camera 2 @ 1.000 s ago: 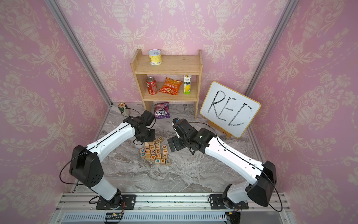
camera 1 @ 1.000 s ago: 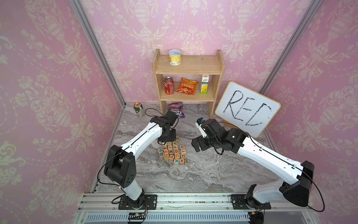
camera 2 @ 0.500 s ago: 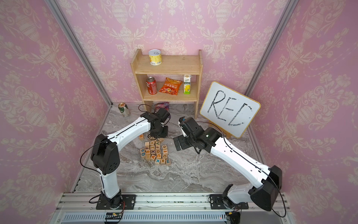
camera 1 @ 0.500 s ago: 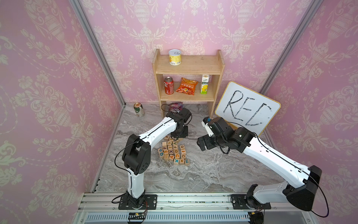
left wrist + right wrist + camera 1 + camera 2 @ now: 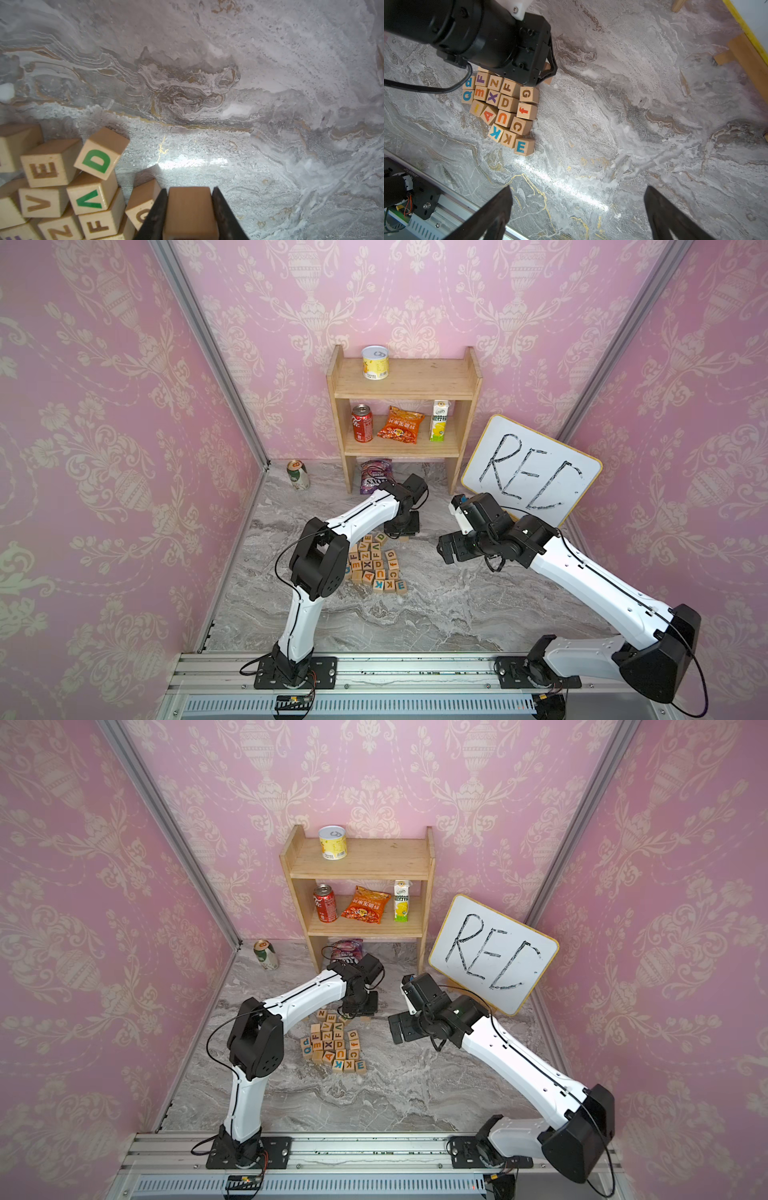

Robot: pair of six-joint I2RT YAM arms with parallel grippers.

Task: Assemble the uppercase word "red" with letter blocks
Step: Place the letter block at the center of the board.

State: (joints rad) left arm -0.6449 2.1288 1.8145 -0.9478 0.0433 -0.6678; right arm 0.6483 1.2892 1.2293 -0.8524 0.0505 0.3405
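We see one plain-faced letter block (image 5: 190, 209) clamped between the left jaws at the bottom centre of the left wrist view. It is just beside the pile of letter blocks (image 5: 374, 568), which sits on the marble table (image 5: 415, 622) at mid-frame in both top views. A green D block (image 5: 97, 161) lies tilted on the pile's edge. Right of centre, the right jaws gape wide, holding nothing. A whiteboard (image 5: 528, 472) leans at the right.
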